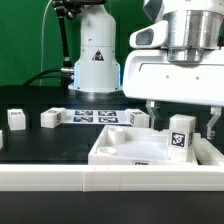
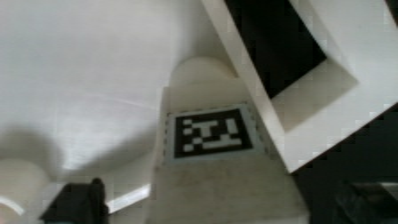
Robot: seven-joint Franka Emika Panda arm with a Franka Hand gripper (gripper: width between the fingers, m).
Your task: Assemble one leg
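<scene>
A small white leg [image 1: 180, 136] with a black-and-white tag stands upright on the right part of the large white panel [image 1: 125, 152]. My gripper [image 1: 183, 126] hangs over it, open, with one finger on each side of the leg and a gap to both. In the wrist view the leg [image 2: 217, 135] fills the middle. It rises between the dark fingers [image 2: 75, 200], and the panel [image 2: 89, 70] lies behind it.
Four more white legs lie on the black table: three at the exterior view's left [image 1: 15, 118] [image 1: 51, 117] and one behind the panel [image 1: 137, 117]. The marker board [image 1: 95, 115] lies at the back, in front of the arm's white base [image 1: 97, 60].
</scene>
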